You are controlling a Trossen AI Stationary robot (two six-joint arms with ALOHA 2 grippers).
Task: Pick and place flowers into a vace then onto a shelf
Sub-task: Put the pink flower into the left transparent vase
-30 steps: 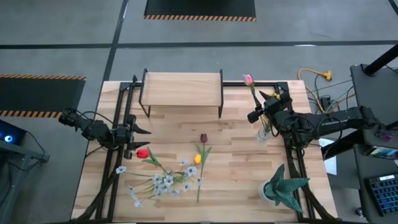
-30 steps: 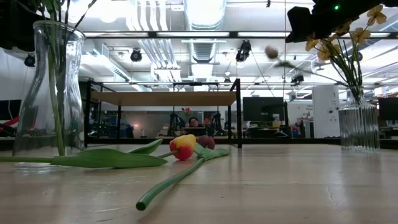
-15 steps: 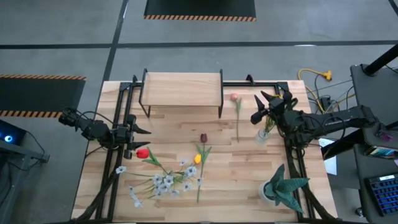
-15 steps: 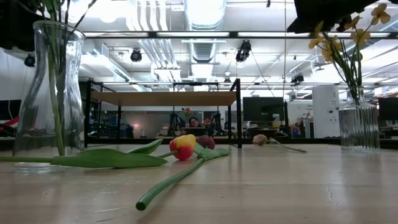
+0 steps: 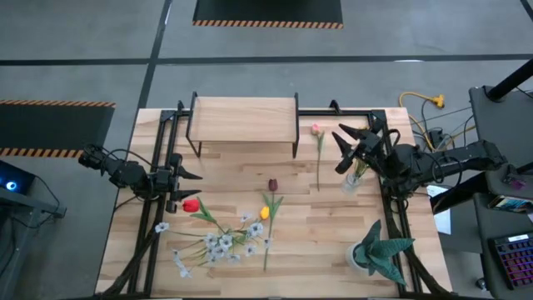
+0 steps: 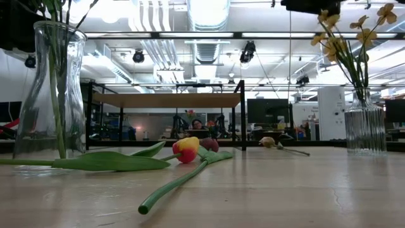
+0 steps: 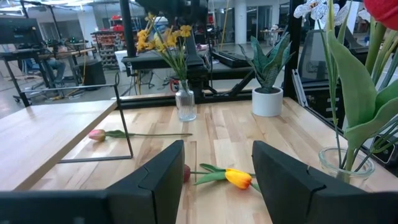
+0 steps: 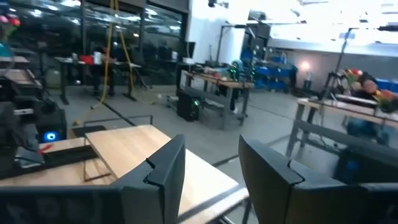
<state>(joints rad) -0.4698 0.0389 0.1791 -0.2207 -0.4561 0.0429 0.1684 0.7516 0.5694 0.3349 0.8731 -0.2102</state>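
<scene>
Your right gripper (image 5: 347, 149) hangs partly open and empty above the small ribbed glass vase of yellow blooms (image 5: 354, 179). The pink long-stemmed tulip (image 5: 318, 155) lies flat just beside that vase, toward the low wooden shelf on black legs (image 5: 243, 115), bare tabletop around it. Your left gripper (image 5: 191, 188) waits with fingers parted, well apart from the vase.
</scene>
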